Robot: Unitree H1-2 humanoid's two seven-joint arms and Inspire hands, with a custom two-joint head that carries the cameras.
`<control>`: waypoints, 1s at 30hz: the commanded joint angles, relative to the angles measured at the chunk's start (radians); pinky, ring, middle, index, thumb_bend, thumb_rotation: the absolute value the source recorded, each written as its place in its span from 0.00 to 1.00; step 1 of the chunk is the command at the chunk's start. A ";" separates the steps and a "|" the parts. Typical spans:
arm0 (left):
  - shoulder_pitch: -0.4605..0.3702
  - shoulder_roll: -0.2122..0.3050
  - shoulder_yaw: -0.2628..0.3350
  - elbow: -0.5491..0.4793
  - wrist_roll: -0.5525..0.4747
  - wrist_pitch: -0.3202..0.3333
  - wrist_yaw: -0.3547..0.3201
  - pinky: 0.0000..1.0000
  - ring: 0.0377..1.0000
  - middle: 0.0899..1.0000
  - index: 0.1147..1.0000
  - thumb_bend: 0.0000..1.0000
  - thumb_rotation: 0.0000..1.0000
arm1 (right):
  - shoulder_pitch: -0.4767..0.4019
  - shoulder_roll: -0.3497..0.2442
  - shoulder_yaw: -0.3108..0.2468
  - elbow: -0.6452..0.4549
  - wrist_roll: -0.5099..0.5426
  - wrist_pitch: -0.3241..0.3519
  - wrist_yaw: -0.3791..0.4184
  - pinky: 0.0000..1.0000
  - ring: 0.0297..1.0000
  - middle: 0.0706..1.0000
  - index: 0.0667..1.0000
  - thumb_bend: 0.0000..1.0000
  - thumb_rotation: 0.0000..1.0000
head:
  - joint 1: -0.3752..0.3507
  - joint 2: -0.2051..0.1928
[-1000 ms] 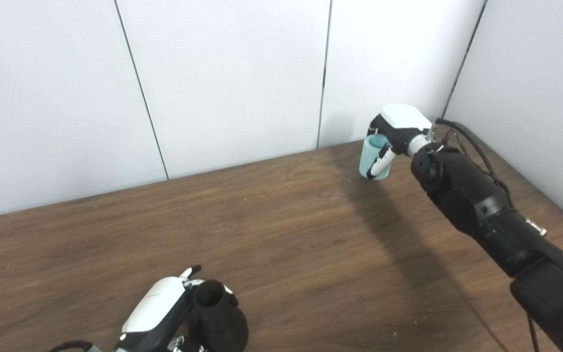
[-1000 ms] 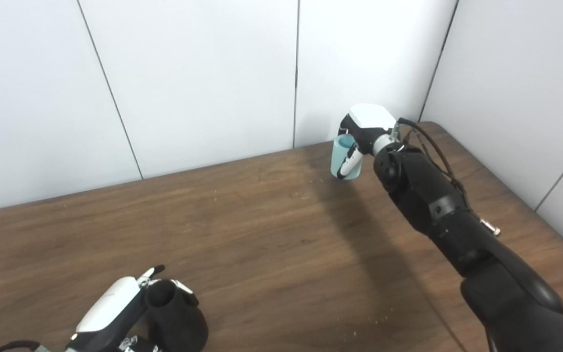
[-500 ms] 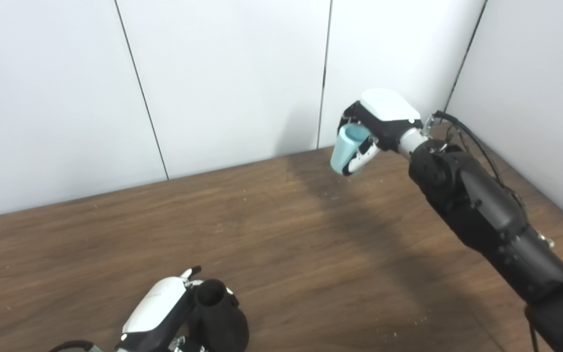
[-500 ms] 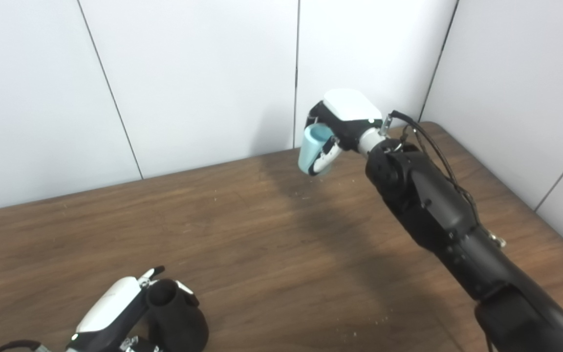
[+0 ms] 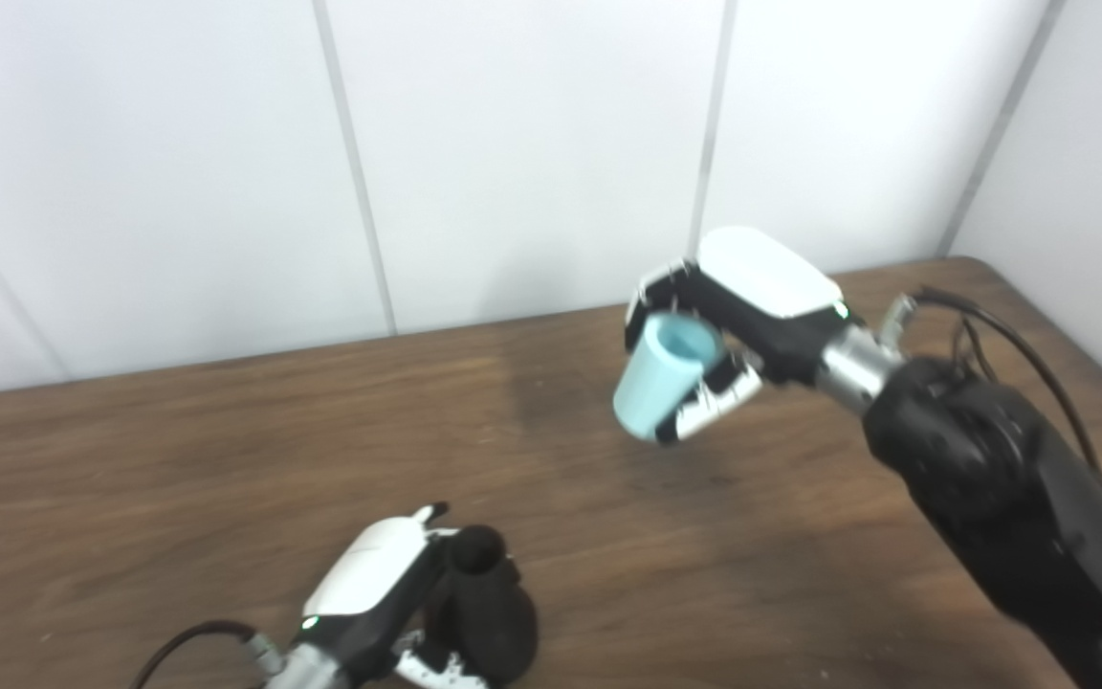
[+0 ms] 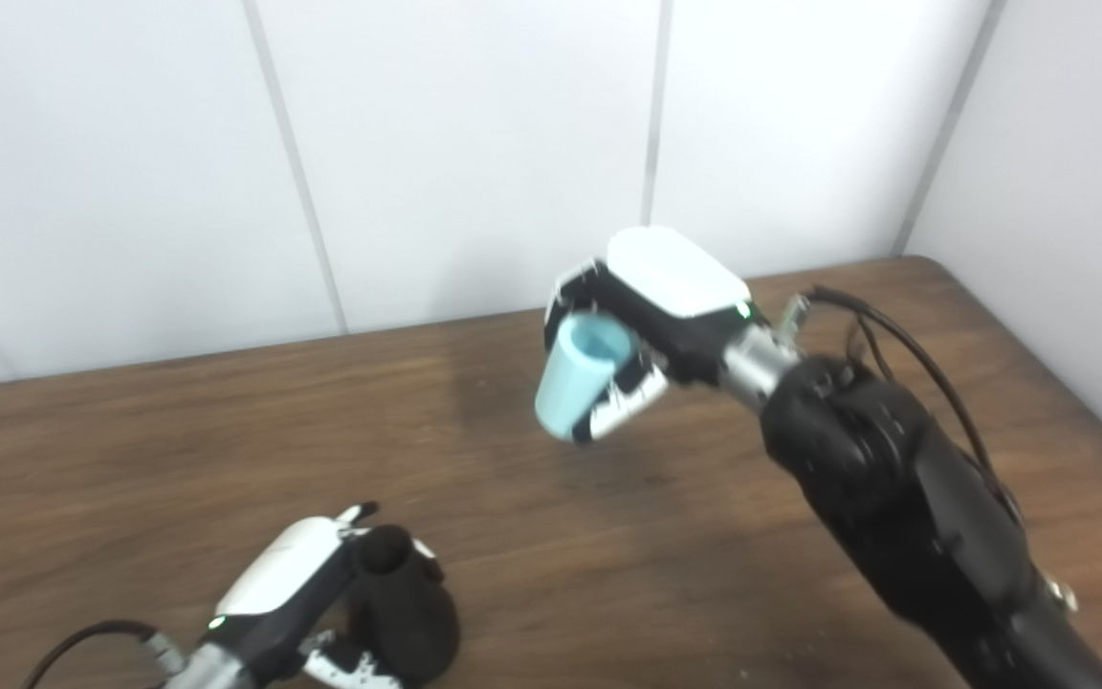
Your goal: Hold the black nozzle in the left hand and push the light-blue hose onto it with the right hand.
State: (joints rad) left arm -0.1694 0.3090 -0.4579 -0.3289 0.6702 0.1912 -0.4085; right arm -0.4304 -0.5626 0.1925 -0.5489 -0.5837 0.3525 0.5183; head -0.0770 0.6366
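Note:
The black nozzle [image 5: 482, 612] stands upright on the wooden table [image 5: 178, 459] near the front edge, its narrow open end up. My left hand [image 5: 374, 598] is shut on it from the left, fingers wrapped round its wide base. The light-blue hose [image 5: 656, 373], a short tapered tube, hangs in the air above the table's middle, tilted with its open end toward the camera. My right hand [image 5: 733, 325] is shut on it, well up and to the right of the nozzle. In the right eye view the light-blue hose [image 6: 578, 375] and nozzle [image 6: 403, 612] stand likewise apart.
White wall panels [image 5: 513, 144] close off the table's far edge and right side. A black cable [image 5: 1010, 325] loops off the right wrist. Bare wood lies between the two hands.
My right hand has carried the hose from the far right corner toward the table's middle, nearer the nozzle. The camera has also shifted, so the whole scene sits further right. The left hand still holds the nozzle.

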 commanded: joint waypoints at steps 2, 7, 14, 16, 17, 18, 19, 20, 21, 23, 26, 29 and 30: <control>0.016 0.006 -0.032 0.009 0.013 0.041 -0.078 1.00 0.70 0.46 0.40 0.52 0.00 | -0.007 0.004 -0.027 -0.076 0.008 0.005 0.006 0.31 0.40 0.46 0.47 0.50 0.00 | 0.020 0.004; 0.005 -0.003 -0.049 0.020 0.021 0.049 -0.077 1.00 0.69 0.44 0.41 0.52 0.00 | 0.020 0.034 -0.024 -0.141 0.024 0.002 0.030 0.31 0.40 0.46 0.46 0.50 0.00 | 0.067 0.017; -0.009 -0.010 -0.058 0.014 0.018 0.067 -0.094 1.00 0.68 0.46 0.40 0.52 0.00 | 0.028 0.082 -0.021 -0.155 0.052 -0.025 0.010 0.31 0.41 0.45 0.47 0.50 0.00 | 0.090 0.029; -0.012 -0.014 -0.061 0.012 0.019 0.075 -0.099 1.00 0.68 0.46 0.39 0.52 0.00 | 0.031 0.101 -0.018 -0.152 0.048 -0.039 -0.003 0.30 0.41 0.45 0.47 0.50 0.00 | 0.095 0.032; -0.013 -0.016 -0.063 0.010 0.021 0.079 -0.101 1.00 0.68 0.47 0.39 0.52 0.00 | 0.031 0.112 -0.017 -0.148 0.046 -0.047 -0.009 0.30 0.40 0.45 0.47 0.50 0.00 | 0.097 0.033; -0.014 -0.018 -0.065 0.011 0.023 0.081 -0.102 1.00 0.68 0.47 0.38 0.52 0.00 | 0.031 0.124 -0.017 -0.143 0.045 -0.054 -0.015 0.30 0.40 0.45 0.47 0.50 0.00 | 0.098 0.034; -0.015 -0.019 -0.066 0.011 0.024 0.083 -0.103 1.00 0.68 0.47 0.38 0.52 0.00 | 0.031 0.132 -0.018 -0.140 0.044 -0.060 -0.018 0.30 0.41 0.46 0.48 0.50 0.00 | 0.098 0.034; -0.016 -0.019 -0.068 0.011 0.026 0.085 -0.103 1.00 0.68 0.47 0.38 0.52 0.00 | 0.031 0.139 -0.020 -0.137 0.044 -0.064 -0.020 0.30 0.41 0.46 0.48 0.50 0.00 | 0.102 0.036; -0.016 -0.019 -0.068 0.012 0.027 0.085 -0.103 1.00 0.68 0.47 0.38 0.52 0.00 | 0.031 0.142 -0.022 -0.136 0.044 -0.068 -0.021 0.29 0.41 0.46 0.48 0.50 0.00 | 0.102 0.036; -0.017 -0.021 -0.069 0.013 0.027 0.088 -0.105 1.00 0.68 0.47 0.39 0.52 0.00 | 0.028 0.161 -0.021 -0.133 0.043 -0.077 -0.030 0.29 0.41 0.46 0.49 0.50 0.00 | 0.106 0.039; -0.021 -0.024 -0.073 0.017 0.031 0.091 -0.107 1.00 0.68 0.46 0.39 0.52 0.00 | 0.025 0.182 -0.016 -0.128 0.036 -0.094 -0.045 0.29 0.41 0.46 0.49 0.50 0.00 | 0.110 0.045; -0.024 -0.025 -0.075 0.015 0.035 0.093 -0.110 1.00 0.68 0.46 0.39 0.52 0.00 | 0.026 0.196 -0.011 -0.124 0.031 -0.106 -0.049 0.29 0.41 0.46 0.49 0.50 0.00 | 0.110 0.046; -0.025 -0.024 -0.076 0.013 0.036 0.095 -0.111 1.00 0.68 0.47 0.39 0.52 0.00 | 0.027 0.201 -0.010 -0.123 0.031 -0.106 -0.045 0.29 0.41 0.46 0.48 0.50 0.00 | 0.111 0.047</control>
State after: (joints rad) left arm -0.2060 0.2862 -0.4948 -0.3397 0.7100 0.2636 -0.4393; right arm -0.3707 -0.3624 0.1912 -0.6611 -0.5468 0.2750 0.5025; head 0.0322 0.6811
